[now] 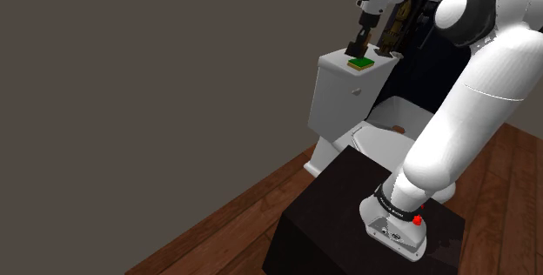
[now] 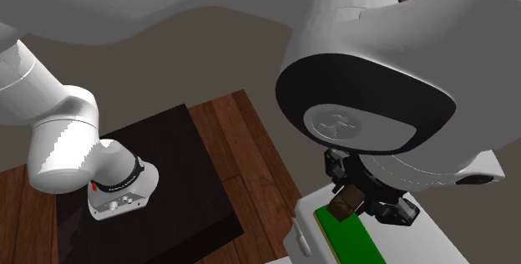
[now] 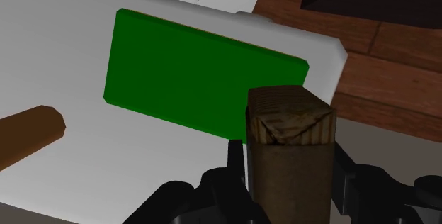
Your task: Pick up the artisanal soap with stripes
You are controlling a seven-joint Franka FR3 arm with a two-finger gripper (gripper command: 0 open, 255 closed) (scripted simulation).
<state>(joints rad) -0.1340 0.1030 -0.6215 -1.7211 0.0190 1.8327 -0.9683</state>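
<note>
Above the green pad (image 3: 198, 81), the gripper (image 3: 287, 176) was clamped on the brown striped soap (image 3: 289, 127); apparently lifted clear, so the pick looked nearly done.

Brown striped soap (image 3: 289, 127), green pad (image 3: 191, 81), white tank (image 3: 57, 59)

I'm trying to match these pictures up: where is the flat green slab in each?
Shoulder view: green slab on the white tank, above centre, rightward.
Second exterior view: slab at the bottom edge, right of middle.
Wrist view: slab just beyond the brown block in the tool.
Shared landmark: the white tank under it.
</note>
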